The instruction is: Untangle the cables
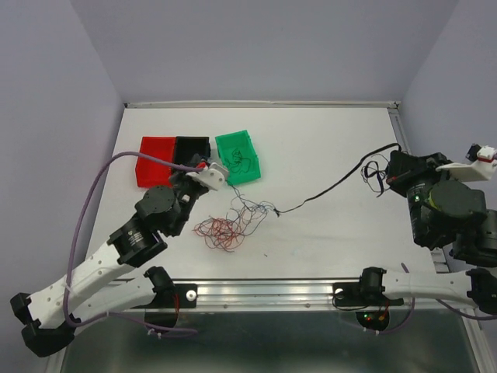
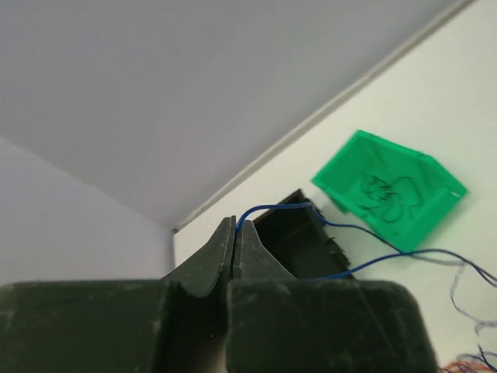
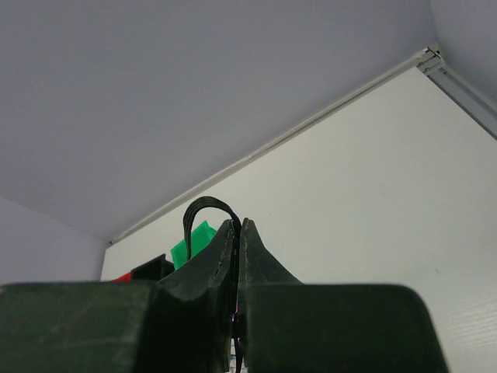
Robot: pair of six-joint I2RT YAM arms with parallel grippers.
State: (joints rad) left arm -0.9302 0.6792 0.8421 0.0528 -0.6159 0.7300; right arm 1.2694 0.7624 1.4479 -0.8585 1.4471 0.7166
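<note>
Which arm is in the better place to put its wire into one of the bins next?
Left, probably. The left hand pinches the blue wire right beside the black bin; the right hand holds the black cable far off.

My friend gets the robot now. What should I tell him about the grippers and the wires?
Left gripper: shut on the blue cable, by the black bin.
Right gripper: shut on the black cable, stretched toward the table's right side.
Red cable: clumped mid-table, thin dark strands tangled beside it.
Done: a thin dark wire lies in the green bin.
Left: probably free blue and black from the clump, then red.
</note>
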